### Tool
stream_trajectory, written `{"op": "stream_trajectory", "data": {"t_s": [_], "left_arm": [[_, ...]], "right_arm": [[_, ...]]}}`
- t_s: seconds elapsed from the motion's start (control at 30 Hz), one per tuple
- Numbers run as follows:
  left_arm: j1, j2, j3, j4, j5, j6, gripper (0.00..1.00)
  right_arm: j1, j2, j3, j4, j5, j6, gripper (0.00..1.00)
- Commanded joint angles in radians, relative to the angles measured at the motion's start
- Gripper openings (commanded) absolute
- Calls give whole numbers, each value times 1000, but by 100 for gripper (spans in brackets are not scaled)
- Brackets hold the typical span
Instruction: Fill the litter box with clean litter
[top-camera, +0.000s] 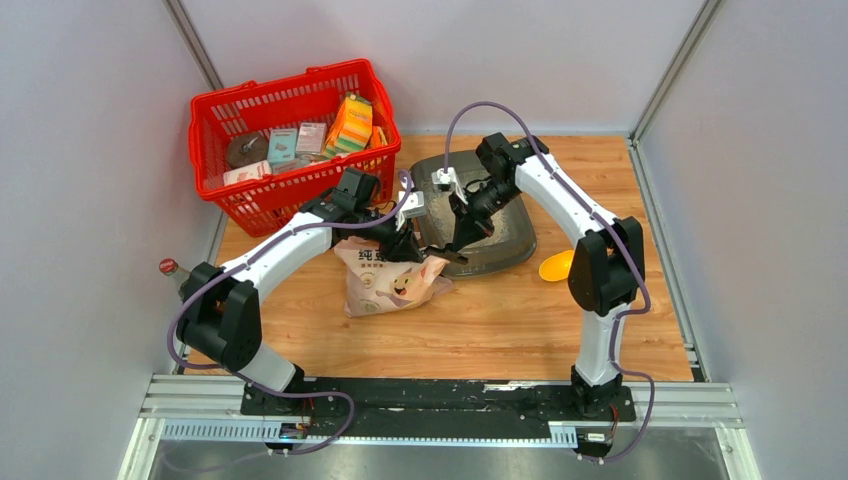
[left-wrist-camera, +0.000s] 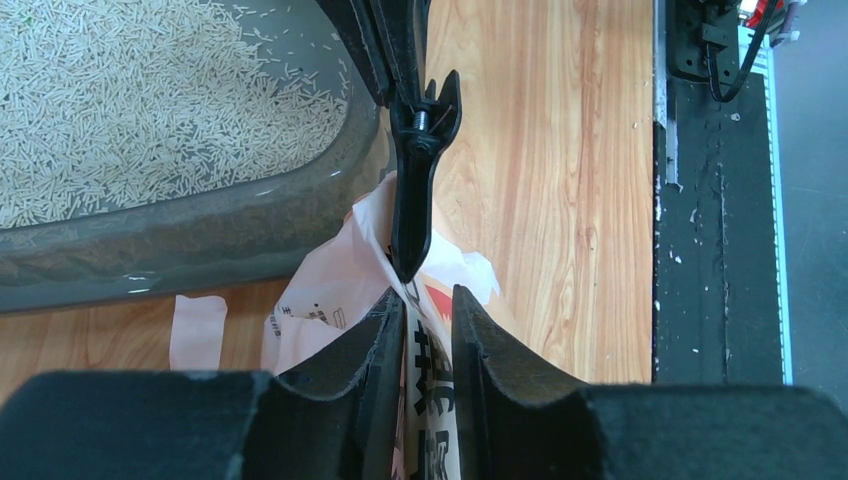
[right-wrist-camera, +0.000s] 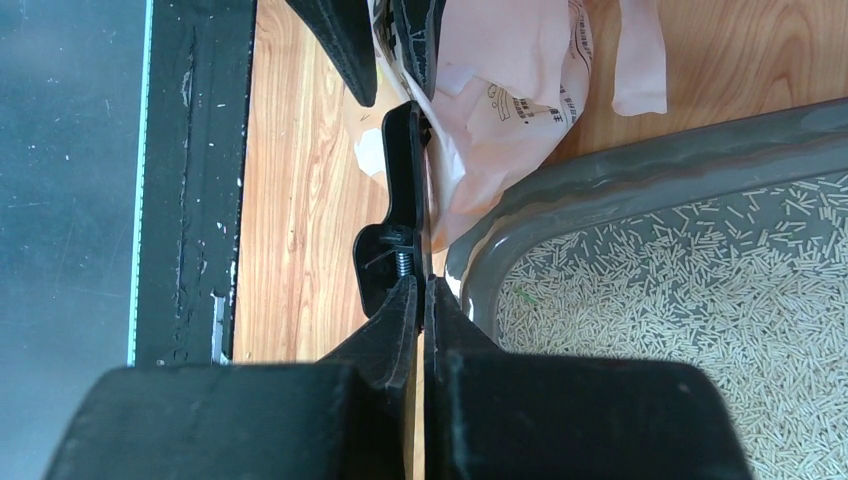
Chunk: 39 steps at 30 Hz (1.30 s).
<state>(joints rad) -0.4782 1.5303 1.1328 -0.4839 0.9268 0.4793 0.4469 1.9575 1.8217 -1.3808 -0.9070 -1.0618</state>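
Top external view: a dark grey litter box (top-camera: 505, 250) sits at the middle back of a wooden tabletop (top-camera: 500, 330). Just left of it and touching its near corner lies a beige paper bag (top-camera: 385, 285) printed with a cartoon cat. The left tool (top-camera: 405, 240) reaches down to the bag's top edge. The right tool (top-camera: 460, 235) hangs over the box's left rim, close to the left one. A red basket (top-camera: 290, 200) of packaged goods stands at the back left, and a yellow scoop (top-camera: 553, 266) lies to the right of the box.

Left wrist view: pale litter (left-wrist-camera: 120, 100) covers the floor of the box. The left tool's fingers are parted, released, with the bag's printed edge lying loosely between them. A black spring clip (left-wrist-camera: 415, 190) points down at the bag's top; whether it bites the paper cannot be told.

Right wrist view: the right tool is clenched on the clip's handles. The clip runs alongside the bag's edge, just outside the box's rim. Litter fills the box floor beside it.
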Motion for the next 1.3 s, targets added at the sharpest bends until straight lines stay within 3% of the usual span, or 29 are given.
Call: {"op": "stream_trajectory", "data": {"t_s": [0.0, 0.7, 0.73, 0.87, 0.97, 1.0, 1.1, 1.27], "left_arm": [[-14, -15, 24, 31, 80, 22, 32], [-14, 21, 28, 85, 99, -39, 31], [-14, 22, 27, 82, 101, -39, 29], [-14, 22, 27, 82, 109, -38, 2], [-14, 19, 25, 87, 107, -36, 0], [-14, 16, 25, 85, 104, -34, 0], [-14, 11, 27, 70, 101, -16, 0], [-14, 8, 25, 48, 92, 7, 0]], "right_arm": [[19, 20, 47, -273, -7, 8, 0], [29, 63, 113, -231, -62, 65, 0], [27, 64, 113, -227, -66, 69, 0], [26, 60, 94, -219, -63, 80, 1], [-7, 46, 97, -212, -58, 100, 23], [-23, 31, 100, -205, -67, 105, 40], [-94, -11, 82, -173, -116, 103, 58], [-53, -196, -123, 15, -61, 13, 64]]}}
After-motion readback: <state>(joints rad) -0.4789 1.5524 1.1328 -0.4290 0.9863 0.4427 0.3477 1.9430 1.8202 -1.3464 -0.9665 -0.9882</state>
